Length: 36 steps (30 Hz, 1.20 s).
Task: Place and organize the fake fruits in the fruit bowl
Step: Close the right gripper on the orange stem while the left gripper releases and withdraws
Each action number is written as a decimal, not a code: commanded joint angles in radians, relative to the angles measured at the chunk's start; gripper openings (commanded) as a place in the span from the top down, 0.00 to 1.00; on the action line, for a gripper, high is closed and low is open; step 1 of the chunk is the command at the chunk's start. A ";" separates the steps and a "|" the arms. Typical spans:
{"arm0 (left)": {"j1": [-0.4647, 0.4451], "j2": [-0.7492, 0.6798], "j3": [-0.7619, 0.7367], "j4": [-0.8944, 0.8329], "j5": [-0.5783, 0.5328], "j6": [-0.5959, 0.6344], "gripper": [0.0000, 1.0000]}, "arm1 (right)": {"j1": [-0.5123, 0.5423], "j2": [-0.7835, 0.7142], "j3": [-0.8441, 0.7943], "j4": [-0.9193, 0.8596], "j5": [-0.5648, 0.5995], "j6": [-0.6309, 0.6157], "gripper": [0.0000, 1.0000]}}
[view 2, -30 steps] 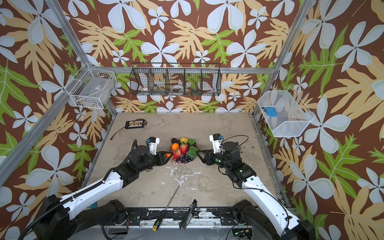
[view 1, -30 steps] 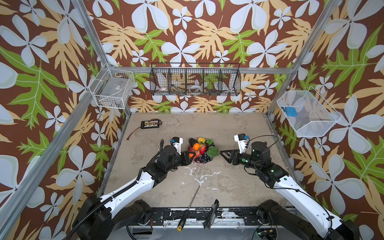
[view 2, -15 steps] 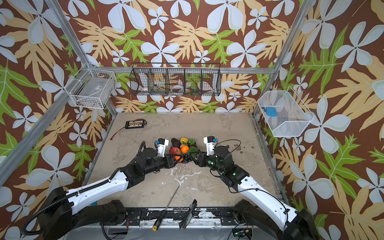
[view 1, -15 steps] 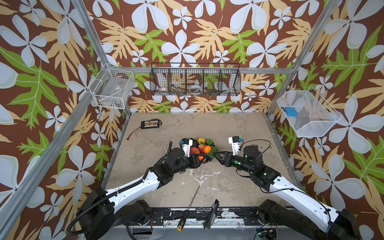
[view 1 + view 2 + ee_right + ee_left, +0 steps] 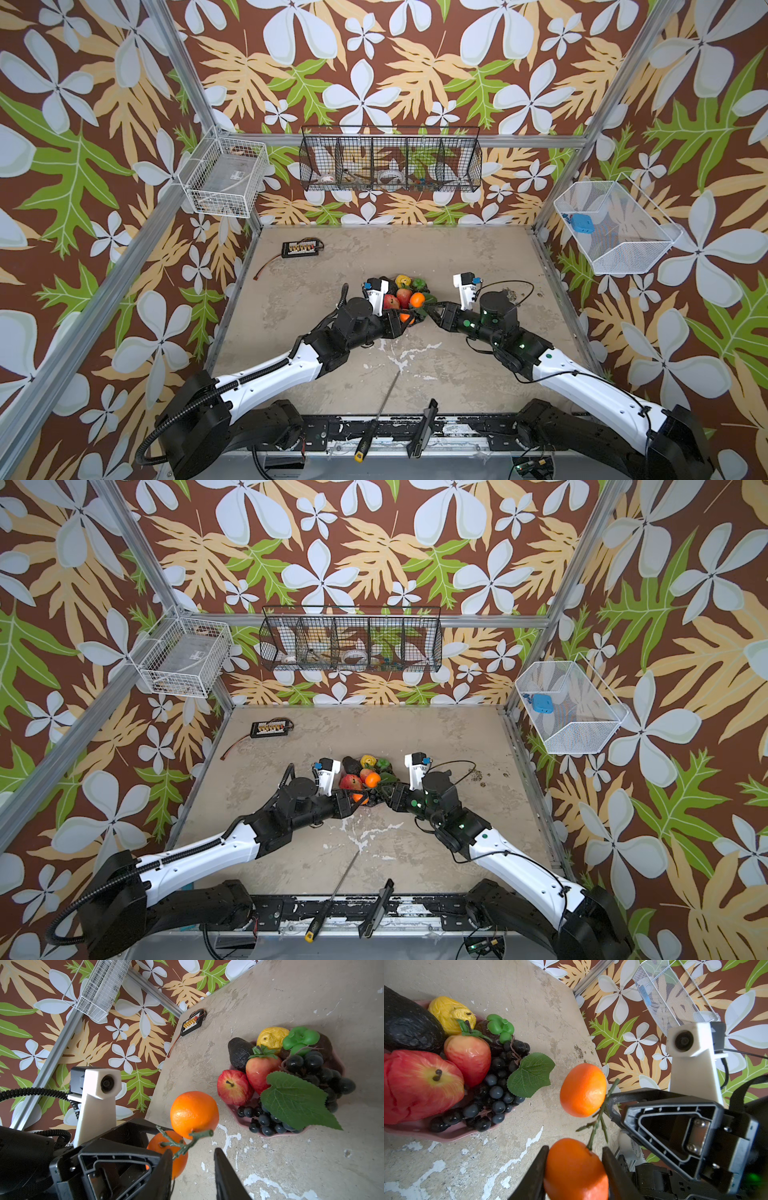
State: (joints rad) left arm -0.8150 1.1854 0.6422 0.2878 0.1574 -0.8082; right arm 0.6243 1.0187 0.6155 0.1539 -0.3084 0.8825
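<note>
— Both arms have swung inward over the mottled beige tabletop (image 5: 478, 257) since a second ago. The right came in only slightly, and our end effectors now almost meet at the bowl's near edge.

— Agreed. Mid-tabletop sits the shallow pink scalloped fruit bowl (image 5: 446, 1136), already carrying the dark plastic avocado (image 5: 406, 1020), red apple (image 5: 419, 1084), red strawberry (image 5: 469, 1057), yellow lemon (image 5: 450, 1012) and dark grape bunch (image 5: 496, 1084).

— And the oranges?

— Not in yet. Our black left end effector (image 5: 575, 1149) is clamped on the held orange (image 5: 575, 1169), one round plastic fruit of a pair. The free orange (image 5: 583, 1089) stands off it on a thin green twig (image 5: 600, 1118), aloft and beside the bowl, clear of the rim in both wrist views.

— The right end effector (image 5: 193, 1152)?

— Its jaws stand partly apart with nothing between them. The twig crosses just past its fingertips (image 5: 223, 1167), so we judge the right arm nearer the twig. The pair's long axis runs from the left grip across toward the right end effector.

— Then the bowl lies beside the free orange; we would carry across that line.
</note>
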 commanded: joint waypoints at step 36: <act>-0.020 -0.029 -0.014 -0.013 -0.108 0.036 0.22 | 0.014 0.093 0.107 -0.068 0.113 -0.132 1.00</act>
State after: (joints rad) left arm -0.8352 1.1862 0.6357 0.2920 0.1204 -0.7860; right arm 0.6361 1.1007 0.6971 0.1242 -0.2565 0.8223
